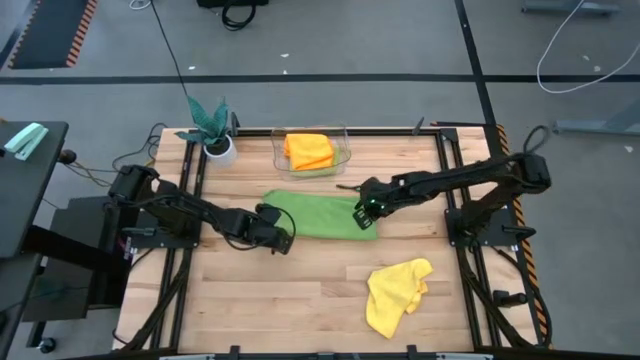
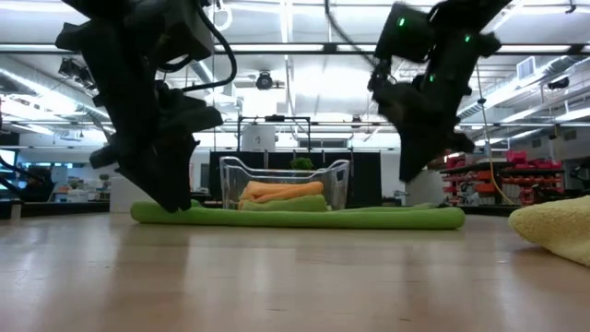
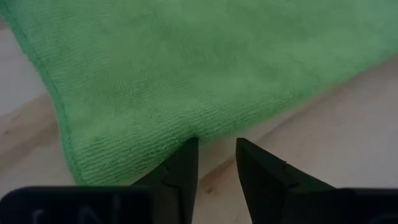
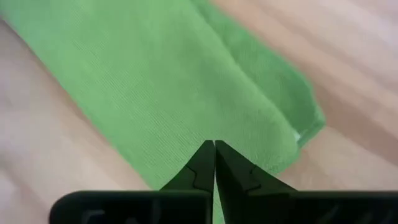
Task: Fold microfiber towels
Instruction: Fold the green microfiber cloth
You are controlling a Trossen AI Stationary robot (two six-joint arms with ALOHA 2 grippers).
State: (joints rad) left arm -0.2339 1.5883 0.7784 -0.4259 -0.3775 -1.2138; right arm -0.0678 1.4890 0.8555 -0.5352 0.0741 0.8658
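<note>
A green towel point(image 1: 320, 213), folded into a long strip, lies flat on the middle of the wooden table. My left gripper point(image 1: 283, 238) is low at the strip's near left corner. It is open, and its fingertips point(image 3: 186, 149) stand right at the cloth's edge point(image 3: 205, 134). My right gripper point(image 1: 365, 212) is shut with nothing between its fingers. It hangs above the strip's right end point(image 4: 273, 124), and the low view shows it point(image 2: 417, 175) clear of the cloth. A yellow towel point(image 1: 397, 293) lies crumpled near the right front. My left gripper slants down to the green towel's near edge point(image 3: 205, 134), close to its left end. One fingertip point(image 3: 186, 149) stands against the hem, but I cannot tell whether it touches. No cloth lies between the fingers.
A clear bin point(image 1: 345, 150) at the back centre holds a folded orange towel point(image 1: 308, 150) on top of a light green one. A teal plant in a white pot point(image 1: 213, 130) stands at the back left. Bare wood lies at the front left.
</note>
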